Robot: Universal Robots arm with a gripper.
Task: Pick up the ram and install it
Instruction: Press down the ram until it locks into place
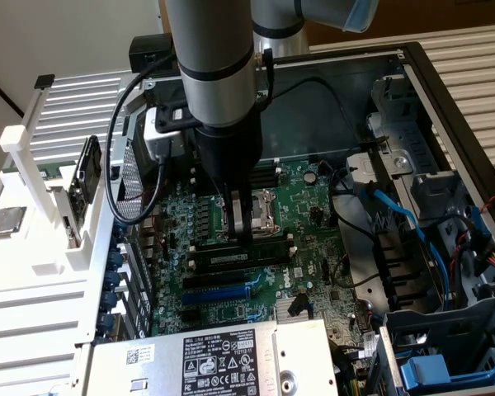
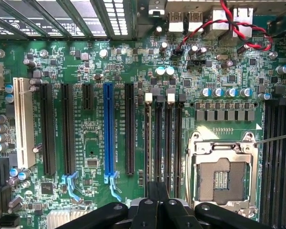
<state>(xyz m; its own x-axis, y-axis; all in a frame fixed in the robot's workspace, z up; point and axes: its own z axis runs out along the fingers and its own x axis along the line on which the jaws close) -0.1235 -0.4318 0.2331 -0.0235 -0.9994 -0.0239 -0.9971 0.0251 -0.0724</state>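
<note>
End effector (image 1: 241, 224) closed, fingers pressed together, tips down on the ram (image 1: 239, 257), ram lying in a black slot beside the CPU socket (image 2: 222, 172), blue slot (image 2: 109, 136) nearby

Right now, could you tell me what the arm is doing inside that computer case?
The arm has its pincer shut and pressed down over the memory slots of the motherboard, beside the processor socket. A ram stick lies in one of the slots just beneath the fingertips, so it appears to be seating or pushing it in. Whether the stick is fully latched cannot be told. The blue expansion slot is untouched.
</note>
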